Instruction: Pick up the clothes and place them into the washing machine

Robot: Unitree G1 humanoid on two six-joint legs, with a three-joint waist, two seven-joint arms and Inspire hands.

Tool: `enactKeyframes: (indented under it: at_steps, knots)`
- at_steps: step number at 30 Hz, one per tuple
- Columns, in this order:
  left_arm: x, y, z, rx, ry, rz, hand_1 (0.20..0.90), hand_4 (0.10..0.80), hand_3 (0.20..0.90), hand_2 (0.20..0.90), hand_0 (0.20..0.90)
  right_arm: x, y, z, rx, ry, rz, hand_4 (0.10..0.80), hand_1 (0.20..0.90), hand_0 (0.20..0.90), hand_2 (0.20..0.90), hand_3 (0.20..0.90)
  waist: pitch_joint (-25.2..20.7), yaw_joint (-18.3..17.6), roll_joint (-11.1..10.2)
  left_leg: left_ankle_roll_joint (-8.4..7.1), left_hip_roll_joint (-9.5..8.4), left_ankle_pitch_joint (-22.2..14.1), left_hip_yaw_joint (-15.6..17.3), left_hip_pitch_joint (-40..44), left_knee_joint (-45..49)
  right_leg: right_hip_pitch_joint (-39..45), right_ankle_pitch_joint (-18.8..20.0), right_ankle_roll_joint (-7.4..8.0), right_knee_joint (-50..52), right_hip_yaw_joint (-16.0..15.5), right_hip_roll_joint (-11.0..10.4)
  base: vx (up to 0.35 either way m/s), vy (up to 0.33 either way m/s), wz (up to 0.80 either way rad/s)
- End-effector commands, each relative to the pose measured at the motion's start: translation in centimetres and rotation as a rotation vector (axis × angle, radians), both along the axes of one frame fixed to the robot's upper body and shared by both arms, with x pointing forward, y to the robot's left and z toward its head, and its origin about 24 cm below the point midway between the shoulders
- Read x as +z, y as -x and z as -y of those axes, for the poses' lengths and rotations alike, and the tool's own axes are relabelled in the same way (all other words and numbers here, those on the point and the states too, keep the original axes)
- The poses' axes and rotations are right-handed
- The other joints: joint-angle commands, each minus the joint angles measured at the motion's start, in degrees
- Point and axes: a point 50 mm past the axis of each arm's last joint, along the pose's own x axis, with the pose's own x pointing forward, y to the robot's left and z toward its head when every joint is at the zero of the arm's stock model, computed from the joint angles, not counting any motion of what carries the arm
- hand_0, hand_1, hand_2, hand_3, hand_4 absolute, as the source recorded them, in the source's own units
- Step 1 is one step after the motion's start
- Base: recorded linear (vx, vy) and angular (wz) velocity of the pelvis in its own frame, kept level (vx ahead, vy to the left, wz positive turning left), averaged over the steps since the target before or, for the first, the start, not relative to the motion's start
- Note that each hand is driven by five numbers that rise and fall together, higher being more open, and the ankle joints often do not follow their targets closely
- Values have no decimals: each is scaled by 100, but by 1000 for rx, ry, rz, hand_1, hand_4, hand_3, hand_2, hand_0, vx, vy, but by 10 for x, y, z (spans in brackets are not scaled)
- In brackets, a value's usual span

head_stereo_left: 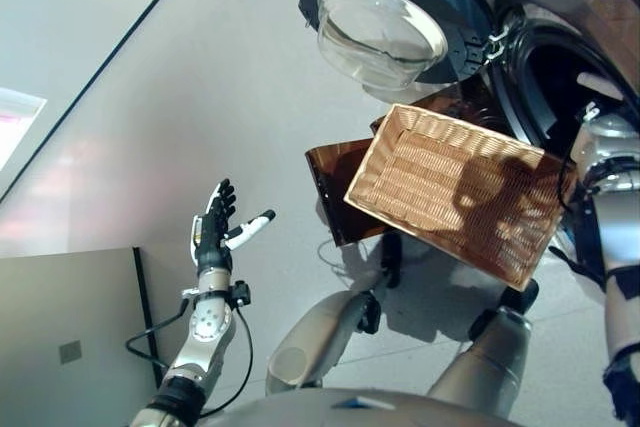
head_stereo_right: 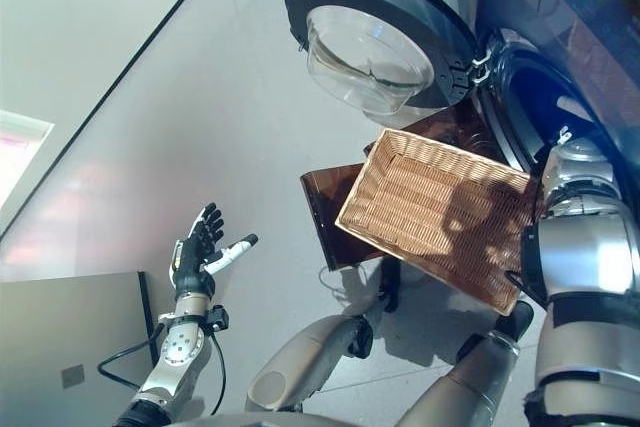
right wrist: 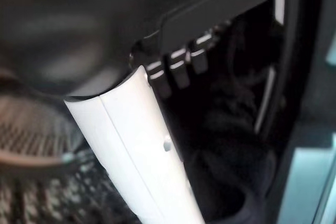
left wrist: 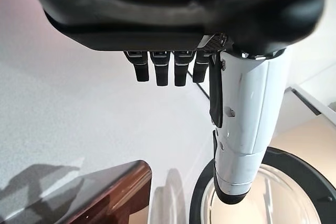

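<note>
The wicker basket (head_stereo_left: 450, 187) sits tilted on the dark brown box (head_stereo_left: 335, 182) and holds nothing. The washing machine's drum opening (head_stereo_left: 560, 77) is just past it, with the round door (head_stereo_left: 385, 17) swung open. My right arm (head_stereo_left: 605, 162) reaches up to the opening. In the right wrist view my right hand (right wrist: 136, 140) is at the drum mouth, thumb straight, fingers relaxed and empty. Dark clothes (right wrist: 231, 124) lie in the drum past the fingers. My left hand (head_stereo_left: 213, 232) is open and empty over the floor at the left, far from the basket.
The open door juts out over the floor to the left of the drum, above the basket. A grey panel (head_stereo_left: 60, 337) stands at the lower left beside my left arm. Light grey floor (head_stereo_left: 200, 97) spreads between my left hand and the machine.
</note>
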Motion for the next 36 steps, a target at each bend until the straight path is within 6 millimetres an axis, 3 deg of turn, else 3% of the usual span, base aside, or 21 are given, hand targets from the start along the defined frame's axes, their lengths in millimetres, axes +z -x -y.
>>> enactKeyframes:
  at_steps: [1,8,10,24,26,28,29,30,32,34,36]
  knots:
    - [22,-9,-27,104,-36,129,900,800,900,900,900,73,-6,-7,78,-47,498,800,900,900,900,900,-274,136,211,-586,60,-425,-91,-305,434,508,56,-179,-423,89,105,5,17,-4]
    - [22,-16,-18,54,-2,131,900,800,900,900,900,48,-19,-34,142,-422,906,800,900,900,900,900,-301,303,309,-581,14,-443,-109,-287,413,533,-5,-153,-424,53,45,3,7,-2]
    - [22,-16,-19,57,-4,136,900,800,900,900,900,37,-18,-35,112,-480,939,800,900,900,900,900,-331,337,331,-577,-11,-451,-134,-273,421,573,-29,-140,-415,34,19,0,0,0]
    - [20,-19,-18,56,1,132,900,800,900,900,900,-9,-25,-52,102,-585,857,800,900,900,900,900,-351,345,247,-563,-26,-491,-131,-66,411,806,-5,-129,-498,36,23,1,3,0]
    - [16,-19,-19,72,4,113,900,800,900,900,900,-35,-30,-73,140,-615,779,800,900,900,900,900,-316,279,123,-563,17,-503,-121,14,418,927,23,-144,-565,27,91,-11,-43,-3]
    - [13,-19,-21,83,2,99,900,800,900,900,900,-41,-32,-82,153,-628,766,800,900,900,900,900,-279,223,62,-563,41,-510,-119,69,416,999,36,-151,-603,20,125,-2,-50,-4]
    - [8,-20,-22,90,-10,64,900,800,900,900,900,-65,-32,-98,180,-649,690,800,900,900,900,900,-244,137,-82,-568,93,-523,-115,147,426,1130,62,-167,-667,-1,185,-2,-43,-4]
    - [7,-20,-23,91,-12,64,900,800,900,900,900,-66,-32,-99,180,-650,690,800,900,900,900,900,-235,127,-85,-570,94,-524,-117,163,423,1153,65,-168,-681,-7,187,-11,-102,-5]
    - [-3,-19,-26,75,-79,-6,900,800,900,900,900,-98,-30,-125,260,-652,571,800,900,900,900,900,-139,-41,-358,-581,200,-535,-115,322,419,1376,126,-184,-804,-48,331,-7,-100,-11]
    - [-7,-17,-25,63,-99,-30,900,800,900,900,900,-107,-28,-137,296,-659,552,800,900,900,900,900,-88,-117,-452,-586,240,-539,-116,403,407,1496,150,-193,-876,-57,390,8,-79,-11]
    - [-27,-6,-28,78,-93,-135,900,800,900,900,900,-146,-15,-162,367,-687,441,800,900,900,900,900,-18,-323,-777,-605,357,-553,-113,611,376,1774,201,-219,-1036,-143,506,25,-148,-29]
